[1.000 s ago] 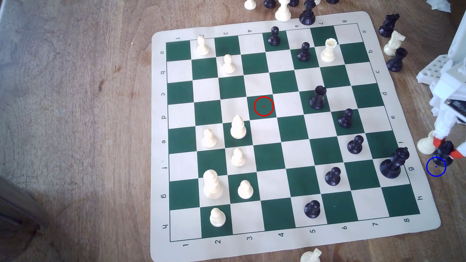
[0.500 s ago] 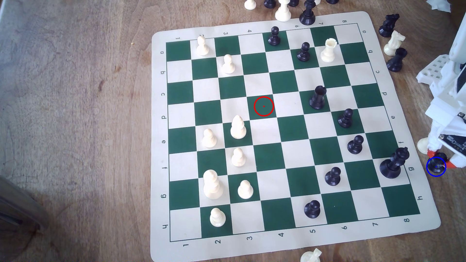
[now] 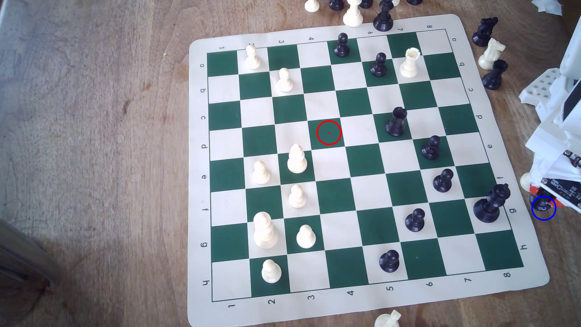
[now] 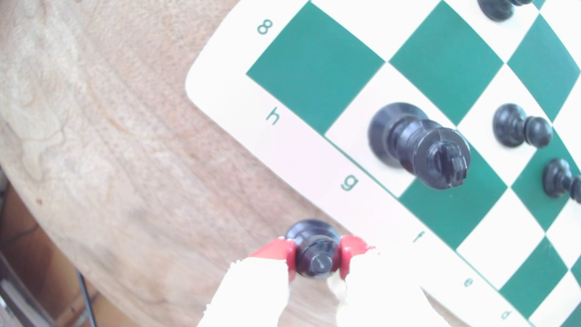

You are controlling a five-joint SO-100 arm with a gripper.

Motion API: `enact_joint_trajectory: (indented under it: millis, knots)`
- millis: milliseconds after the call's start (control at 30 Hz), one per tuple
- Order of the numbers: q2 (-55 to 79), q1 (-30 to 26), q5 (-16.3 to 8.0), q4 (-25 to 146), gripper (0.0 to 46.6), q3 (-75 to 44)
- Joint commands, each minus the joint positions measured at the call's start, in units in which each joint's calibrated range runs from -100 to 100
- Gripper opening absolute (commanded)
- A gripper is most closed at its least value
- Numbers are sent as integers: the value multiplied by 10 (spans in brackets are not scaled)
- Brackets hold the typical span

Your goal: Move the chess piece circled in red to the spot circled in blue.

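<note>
Off the board's edge, on the exterior view's right, the hand (image 4: 318,262) holds the black bishop (image 4: 317,253) between its red-tipped fingers (image 4: 290,254), closed tight on the piece's neck. The bishop stands upright, and its round base lies at the upper part of the blue ring (image 3: 544,207) on the bare wooden surface (image 3: 94,157), near the "g" label of the chess mat (image 3: 515,226). From these views I cannot tell if the base already touches the wood or hangs just above it.

The placing seems almost done; what remains is to lower fully and let go. Several things could go wrong. If the fingers open while the base is above the wood, the piece may drop and tip over. If one finger sticks to the neck during opening, it can drag the bishop out of the ring. The white piece (image 3: 525,180) stands just beside the hand, and the black king (image 3: 490,204) is near on the mat, so a wide opening or a sideways retreat could knock one of them.
</note>
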Motion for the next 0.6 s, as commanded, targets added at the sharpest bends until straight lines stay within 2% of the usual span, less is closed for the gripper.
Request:
enact_joint_trajectory:
  millis: [0, 200, 267, 367, 467, 567]
  knots:
    - [-13, 4, -1, -15, 3, 12]
    - [-24, 10, 0, -10, 4, 27]
    - [-28, 13, 0, -9, 56, 27]
    - [-33, 19, -1, -10, 109, 25]
    - [-36, 19, -2, -10, 123, 25]
    - [-39, 22, -5, -9, 161, 27]
